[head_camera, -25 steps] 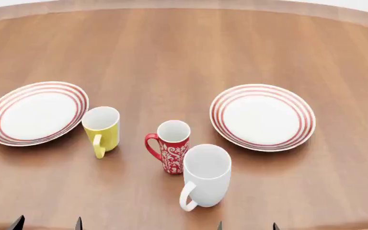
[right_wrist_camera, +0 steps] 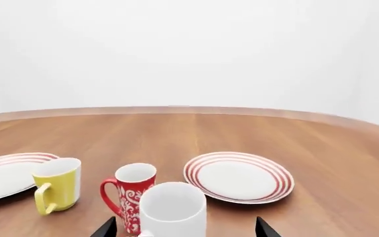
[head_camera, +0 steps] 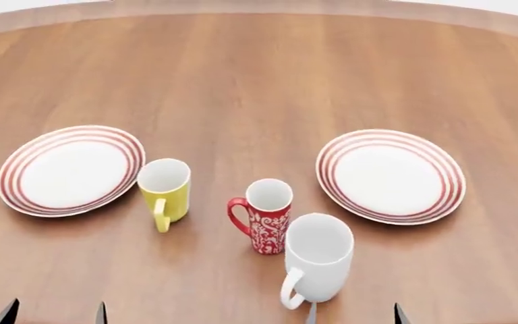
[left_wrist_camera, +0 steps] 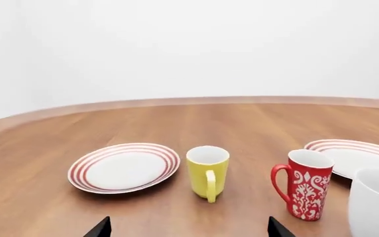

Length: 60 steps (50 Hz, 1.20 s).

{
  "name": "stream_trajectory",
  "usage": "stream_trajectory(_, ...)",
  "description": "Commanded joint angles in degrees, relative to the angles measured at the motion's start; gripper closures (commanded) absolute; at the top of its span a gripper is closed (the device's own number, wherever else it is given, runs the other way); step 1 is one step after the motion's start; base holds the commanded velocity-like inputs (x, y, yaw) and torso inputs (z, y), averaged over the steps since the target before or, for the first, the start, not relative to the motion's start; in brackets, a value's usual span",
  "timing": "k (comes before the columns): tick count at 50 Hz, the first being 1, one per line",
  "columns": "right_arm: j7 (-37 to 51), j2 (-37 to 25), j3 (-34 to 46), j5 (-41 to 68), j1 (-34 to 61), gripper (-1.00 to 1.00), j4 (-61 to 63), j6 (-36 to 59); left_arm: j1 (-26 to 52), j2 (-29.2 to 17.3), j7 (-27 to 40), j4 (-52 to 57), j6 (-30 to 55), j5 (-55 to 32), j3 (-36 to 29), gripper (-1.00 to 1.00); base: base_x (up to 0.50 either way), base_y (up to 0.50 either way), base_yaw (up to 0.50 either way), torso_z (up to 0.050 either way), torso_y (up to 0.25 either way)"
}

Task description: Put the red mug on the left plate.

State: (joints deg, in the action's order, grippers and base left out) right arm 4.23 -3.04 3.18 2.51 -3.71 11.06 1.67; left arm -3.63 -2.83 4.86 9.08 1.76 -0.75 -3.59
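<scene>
The red mug (head_camera: 264, 221), with its white swirl pattern, stands upright at the middle of the table, handle to the left. It also shows in the left wrist view (left_wrist_camera: 306, 186) and the right wrist view (right_wrist_camera: 132, 196). The left plate (head_camera: 72, 170) lies empty at the left, also in the left wrist view (left_wrist_camera: 125, 167). My left gripper (head_camera: 54, 317) is open and empty at the near edge, well short of the mugs; its tips show in its own view (left_wrist_camera: 188, 230). My right gripper (head_camera: 355, 317) is open and empty just in front of the white mug, as its own view (right_wrist_camera: 185, 230) shows.
A yellow mug (head_camera: 164, 191) stands between the left plate and the red mug. A larger white mug (head_camera: 318, 262) stands close in front of the red mug, to its right. An identical right plate (head_camera: 391, 175) lies empty. The round wooden table (head_camera: 241, 81) stretches far back.
The whole scene has shifted right and slightly down in the head view, so the view itself moved. Mugs and plates keep their places relative to each other. Both grippers stay open.
</scene>
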Motion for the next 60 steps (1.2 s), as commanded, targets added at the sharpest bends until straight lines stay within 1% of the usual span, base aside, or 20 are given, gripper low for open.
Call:
stream_trajectory(1,1.6,-1.0,1.6,0.9,-0.8,-1.0,2.2,-0.2,-0.9,-1.4,1.8,1.3,-0.3,-1.3,-0.6,-1.0,0.17,0.42,0.0,0.0,0.0)
stream_trajectory(27,2.8,-2.7,4.7,2.1,-0.7,-1.0,1.2,-1.1,0.0,-3.2,3.7,-1.8,-1.7,-2.2,-3.0,-1.0,0.23,0.44,0.0,0.0,0.0)
stream_trajectory(30,2.9,-2.9,5.0,2.5,-0.5,-1.0,0.7,-1.0,0.4,-3.1,3.8,-2.8,-2.1,-1.6,-4.3,-1.0,0.26,0.44,0.0,0.0,0.0)
stream_trajectory(45,2.6,-3.9,5.5,5.3,-0.3,-1.0,0.3,-1.0,0.5,-4.1,4.8,-3.3,-2.5,-2.2,-4.9,-1.0,0.34,0.45,0.0,0.0,0.0)
stream_trajectory(51,2.7,-4.2,5.5,6.4,-0.2,-1.0,0.4,-0.8,0.5,-4.4,5.0,-3.2,-2.5,-2.7,-5.1,-1.0,0.42,0.32,0.0,0.0,0.0)
stream_trajectory(60,2.9,-4.7,5.9,7.2,-0.4,-1.0,0.1,-1.2,0.6,-4.8,5.6,-3.5,-2.6,-2.7,-5.8,-1.0,0.43,0.15,0.0,0.0,0.0)
